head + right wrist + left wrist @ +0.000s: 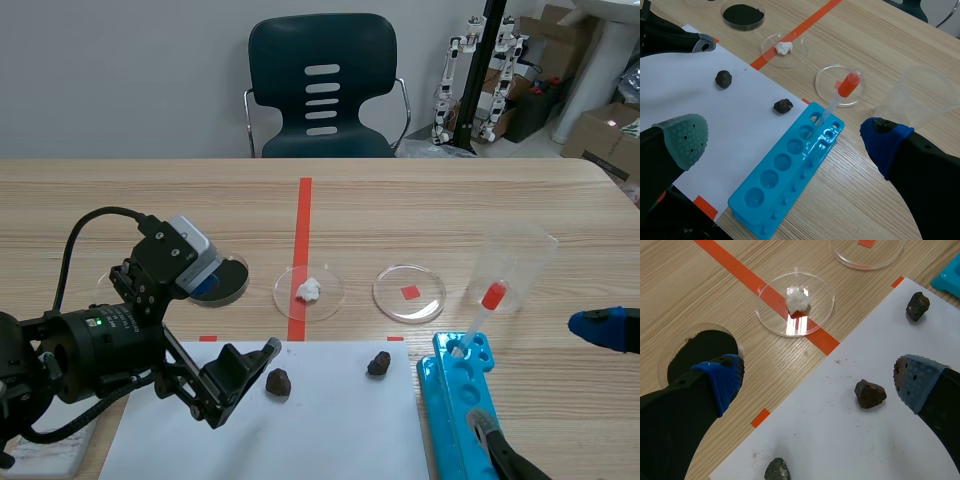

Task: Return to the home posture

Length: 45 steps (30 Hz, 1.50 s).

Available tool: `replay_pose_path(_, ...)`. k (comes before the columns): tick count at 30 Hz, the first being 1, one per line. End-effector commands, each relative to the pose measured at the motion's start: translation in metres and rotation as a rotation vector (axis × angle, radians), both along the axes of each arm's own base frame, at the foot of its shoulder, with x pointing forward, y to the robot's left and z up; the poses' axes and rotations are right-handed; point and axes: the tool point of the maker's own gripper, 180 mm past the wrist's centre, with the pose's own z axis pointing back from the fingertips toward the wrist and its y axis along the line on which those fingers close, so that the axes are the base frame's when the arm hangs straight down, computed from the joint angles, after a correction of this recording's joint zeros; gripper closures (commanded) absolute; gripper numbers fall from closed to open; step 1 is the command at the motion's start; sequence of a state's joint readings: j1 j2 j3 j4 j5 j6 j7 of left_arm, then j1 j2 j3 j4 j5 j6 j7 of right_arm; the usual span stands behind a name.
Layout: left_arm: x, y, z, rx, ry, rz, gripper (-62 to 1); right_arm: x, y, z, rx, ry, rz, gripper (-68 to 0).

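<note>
In the scene view the left gripper (243,378) hangs low over the far left corner of the white sheet (340,435), fingers spread and gripping nothing. The right gripper (530,372) sits off the sheet's right side, over the blue well tray (452,400) that lies along that edge, and it is spread just as wide with nothing in it. On the sheet, a dark stone (278,382) lies just beside the left gripper and a second stone (379,363) lies near the far edge. Beyond that edge stand three clear dishes: a powder dish (222,278), a lump dish (308,290) and a plain dish (409,293). A red-bulbed dropper (484,310) leans from the tray's far end, near a clear cup (515,262). The left wrist view shows that gripper's pads (722,382) well apart — one off the sheet by the powder dish, the other over the sheet, with the dark stone between them untouched. A third stone (776,470) lies on the sheet under the gripper. The right wrist view shows its pads (685,137) wide apart too — one over the sheet, the other beyond the tray.
</note>
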State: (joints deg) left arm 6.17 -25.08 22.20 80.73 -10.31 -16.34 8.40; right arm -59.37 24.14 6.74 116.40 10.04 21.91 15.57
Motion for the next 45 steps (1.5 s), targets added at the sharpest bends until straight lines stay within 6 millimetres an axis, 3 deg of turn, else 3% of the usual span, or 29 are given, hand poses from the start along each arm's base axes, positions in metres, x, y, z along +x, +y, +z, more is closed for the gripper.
replay_pose_path(1, 0.002, -0.004, 0.005, -0.020, -0.015, -0.003, -62.3, 0.004, 0.000, 0.006, 0.013, -0.023, -0.004, -64.7)
replay_pose_path(39, -0.001, 0.001, 0.004, -0.015, -0.013, -0.005, -62.3, 0.004, 0.000, 0.006, 0.013, -0.023, -0.004, -64.7)
replay_pose_path(45, -0.009, 0.002, 0.022, -0.139, -0.090, -0.016, -62.3, 0.004, 0.000, 0.006, 0.013, -0.023, -0.004, -64.7)
